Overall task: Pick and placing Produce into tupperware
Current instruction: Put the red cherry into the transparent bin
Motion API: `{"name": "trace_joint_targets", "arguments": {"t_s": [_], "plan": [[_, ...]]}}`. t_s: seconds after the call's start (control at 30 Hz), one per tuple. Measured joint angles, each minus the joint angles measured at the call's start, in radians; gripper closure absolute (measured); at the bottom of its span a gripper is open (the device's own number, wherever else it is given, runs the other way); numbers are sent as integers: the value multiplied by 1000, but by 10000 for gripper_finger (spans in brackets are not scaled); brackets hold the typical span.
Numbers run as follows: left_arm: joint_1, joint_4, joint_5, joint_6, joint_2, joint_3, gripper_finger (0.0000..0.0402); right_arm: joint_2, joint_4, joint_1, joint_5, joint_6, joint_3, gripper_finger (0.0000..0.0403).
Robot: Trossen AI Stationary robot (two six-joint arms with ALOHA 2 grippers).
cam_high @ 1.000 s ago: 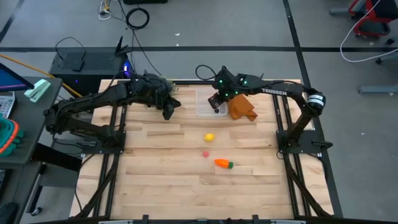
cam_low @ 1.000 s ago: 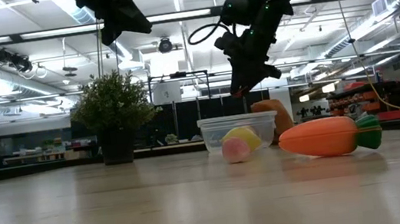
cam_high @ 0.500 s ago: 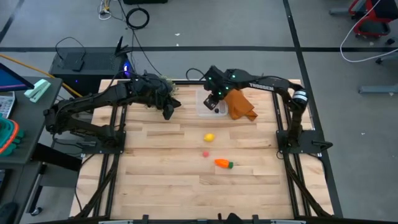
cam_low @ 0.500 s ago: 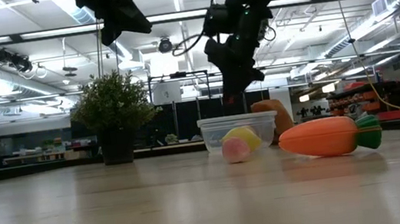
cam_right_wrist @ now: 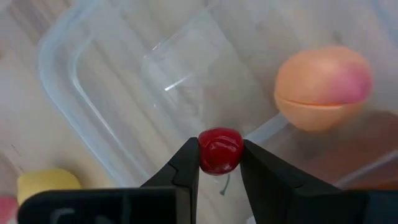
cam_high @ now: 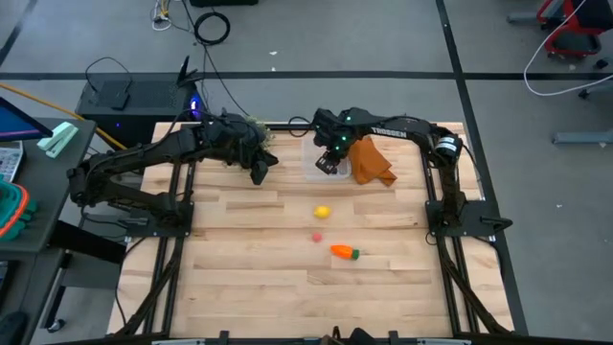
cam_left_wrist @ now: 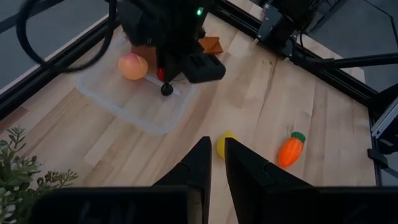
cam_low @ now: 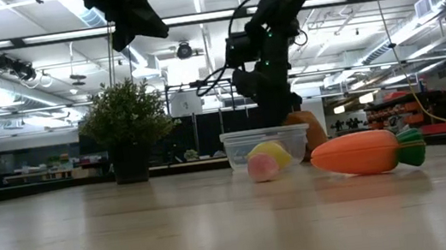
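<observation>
Lowered over the tupperware [cam_right_wrist: 93,106], right end effector [cam_right_wrist: 220,163] pinches a red fruit [cam_right_wrist: 220,150].

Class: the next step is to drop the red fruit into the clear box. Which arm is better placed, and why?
The right arm. Its end effector already grips the red fruit directly above the tupperware. The left end effector hangs empty, off to the box's side.

Grey floor [cam_high: 383,38] crossed by dark lines surrounds the light wooden table [cam_high: 249,268]; ceiling strip lights [cam_low: 192,18] and a potted plant [cam_low: 126,120] appear behind.
</observation>
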Motion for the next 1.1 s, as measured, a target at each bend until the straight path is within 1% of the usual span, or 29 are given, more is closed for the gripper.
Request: {"name": "trace_joint_targets", "arguments": {"t_s": [0.4, 0.53, 0.77, 1.1], "plan": [[0, 0, 0, -3, 0, 0, 349, 52, 1, 0, 15, -16, 0, 332], [0, 0, 0, -3, 0, 0, 349, 53, 4, 0, 61, -31, -1, 332], [0, 0, 0, -3, 0, 0, 349, 53, 2, 0, 89, -46, -1, 332], [0, 0, 0, -2, 0, 0, 349, 52, -16, 2, 92, -68, -1, 331]]}}
